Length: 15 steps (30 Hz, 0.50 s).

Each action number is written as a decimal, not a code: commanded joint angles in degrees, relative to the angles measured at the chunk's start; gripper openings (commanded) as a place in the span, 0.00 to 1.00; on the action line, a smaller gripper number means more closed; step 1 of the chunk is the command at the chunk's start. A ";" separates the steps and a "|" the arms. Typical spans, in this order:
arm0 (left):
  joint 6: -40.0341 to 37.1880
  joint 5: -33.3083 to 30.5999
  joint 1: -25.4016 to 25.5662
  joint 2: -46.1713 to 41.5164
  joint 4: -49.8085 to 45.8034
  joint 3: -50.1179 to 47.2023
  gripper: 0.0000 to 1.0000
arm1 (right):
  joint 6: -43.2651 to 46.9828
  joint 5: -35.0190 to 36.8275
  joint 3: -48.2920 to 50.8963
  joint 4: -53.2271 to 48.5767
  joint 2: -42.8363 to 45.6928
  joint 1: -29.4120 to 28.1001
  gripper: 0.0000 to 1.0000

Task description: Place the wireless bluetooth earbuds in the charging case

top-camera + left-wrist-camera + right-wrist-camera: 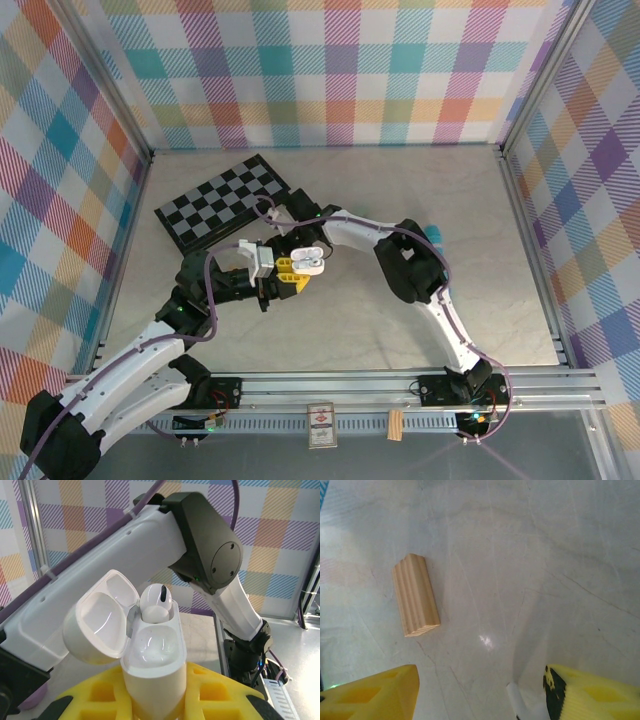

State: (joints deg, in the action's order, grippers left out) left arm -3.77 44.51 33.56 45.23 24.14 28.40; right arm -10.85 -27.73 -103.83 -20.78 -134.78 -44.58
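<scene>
My left gripper is shut on the white charging case, which stands upright between its yellow fingers. The lid is swung open to the left. One white earbud sits in the far socket, and the near socket is empty. From above, the case is at the table's middle, in front of the right arm. My right gripper hangs open over the table. A small white piece shows between its fingers, near the right one; I cannot tell what it is.
A ribbed wooden block lies on the table ahead of the right gripper. A checkerboard lies at the back left. A teal object peeks from behind the right arm's elbow. Plaid walls enclose the table on three sides.
</scene>
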 commanded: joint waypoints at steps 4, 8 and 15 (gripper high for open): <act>0.77 1.53 -0.34 -1.11 0.73 0.74 0.06 | 4.66 -2.17 -2.25 -5.65 -2.19 -0.03 0.64; 0.69 1.41 -0.34 -0.69 1.07 0.56 0.06 | 7.71 -2.19 -0.20 -8.29 0.00 -0.67 0.58; 0.56 1.65 -0.34 0.59 2.11 0.70 0.06 | 11.24 2.75 3.12 -12.75 3.40 -1.74 0.44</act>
State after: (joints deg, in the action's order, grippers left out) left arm -3.64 44.53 33.56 45.69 24.14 28.40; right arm -2.17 -26.89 -102.63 -26.65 -133.75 -45.23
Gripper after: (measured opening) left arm 0.189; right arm 0.450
